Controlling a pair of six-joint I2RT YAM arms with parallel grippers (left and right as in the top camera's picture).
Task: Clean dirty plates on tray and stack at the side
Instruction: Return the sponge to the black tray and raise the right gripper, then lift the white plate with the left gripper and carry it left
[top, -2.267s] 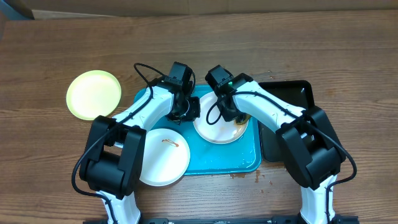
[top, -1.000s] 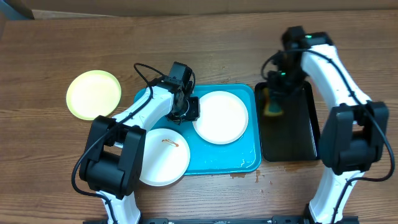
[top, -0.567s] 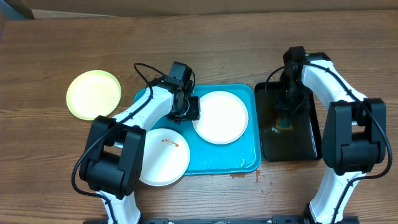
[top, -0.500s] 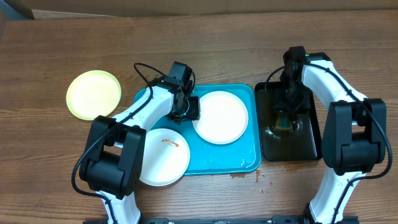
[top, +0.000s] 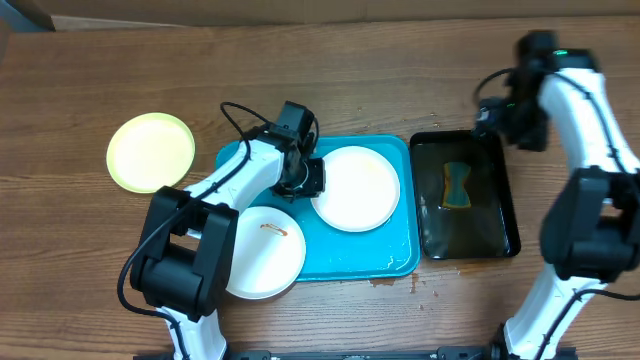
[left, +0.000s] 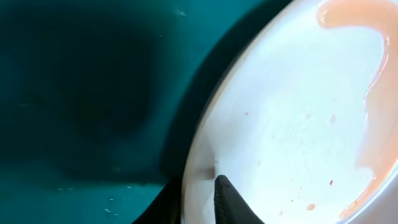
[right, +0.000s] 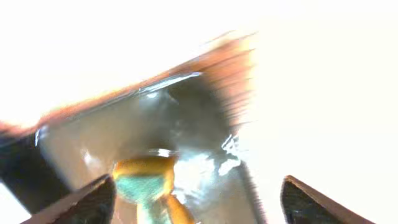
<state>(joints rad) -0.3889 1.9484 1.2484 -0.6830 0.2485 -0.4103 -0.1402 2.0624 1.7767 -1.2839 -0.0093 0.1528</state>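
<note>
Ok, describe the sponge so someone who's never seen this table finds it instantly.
Find the large turquoise tray mid-table; beside it on the robot's right sits a narrower black tray. The sponge lies alone inside it, yellow and green and pinched at the waist like an hourglass, unlike the round white plate nearby.
</note>
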